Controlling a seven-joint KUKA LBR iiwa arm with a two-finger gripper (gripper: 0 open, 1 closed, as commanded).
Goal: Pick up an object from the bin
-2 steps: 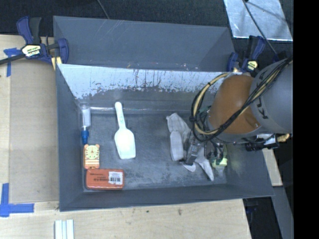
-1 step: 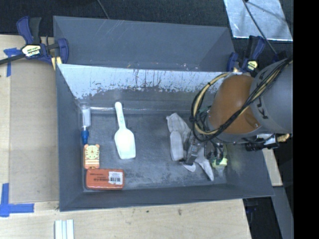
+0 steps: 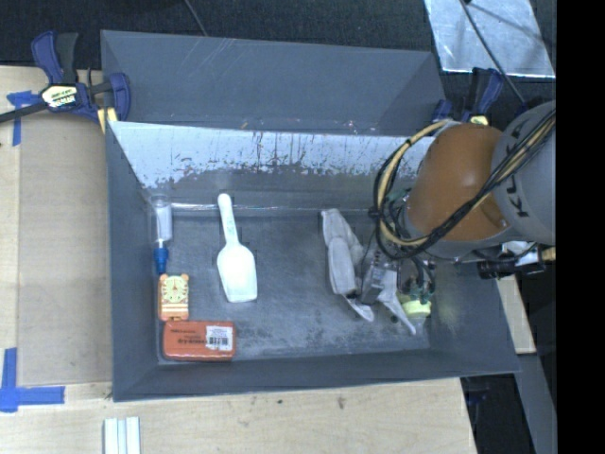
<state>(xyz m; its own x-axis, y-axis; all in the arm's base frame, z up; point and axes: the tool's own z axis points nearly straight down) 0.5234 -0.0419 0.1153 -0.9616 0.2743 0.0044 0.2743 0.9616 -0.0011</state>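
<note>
Grey metal forms the bin (image 3: 284, 93), its floor scuffed and its back wall streaked. Right of the floor's middle lies a long, crumpled grey piece (image 3: 338, 252), running from the back wall toward the front. The gripper (image 3: 386, 312) is down at that piece's near end, its fingers apart; one tip is at or just beside the grey piece, and I cannot tell whether they touch. Nothing shows between the fingers. A small green-and-white thing (image 3: 414, 304) lies just beside the other finger. Well apart to the left lies a white scoop (image 3: 234, 263). Further left are a clear tube with a blue tip (image 3: 162, 235), a small orange block (image 3: 174, 297) and a flat orange pack (image 3: 197, 340) with a barcode label.
</note>
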